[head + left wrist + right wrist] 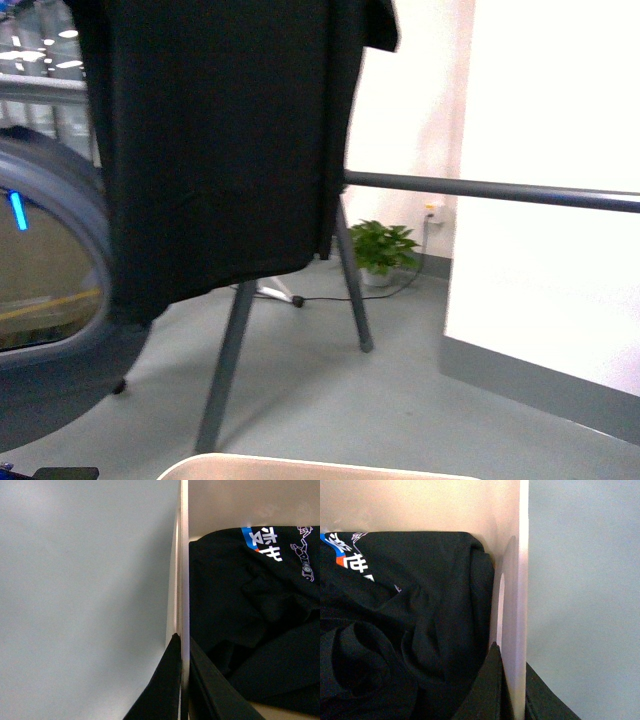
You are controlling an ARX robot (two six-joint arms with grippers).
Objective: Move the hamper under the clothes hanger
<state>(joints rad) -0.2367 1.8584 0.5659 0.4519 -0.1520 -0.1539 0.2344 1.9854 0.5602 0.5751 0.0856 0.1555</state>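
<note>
The beige hamper shows only as its far rim (310, 465) at the bottom of the front view. My left gripper (183, 645) is shut on one side wall of the hamper (184, 560), one finger inside and one outside. My right gripper (512, 657) is shut on the opposite hamper wall (520, 580) the same way. Black clothes with printed marks (405, 630) lie inside the hamper and also show in the left wrist view (250, 615). The clothes hanger stands just ahead, with slanted grey legs (225, 370) and a long horizontal bar (490, 190). A black garment (220, 140) hangs on it.
A dark grey dryer with a round door (50, 290) stands at the left. A white wall with a grey skirting (540, 380) is at the right. A potted plant (385, 248) and a floor cable sit at the back. Grey floor (400, 400) lies beneath the rack.
</note>
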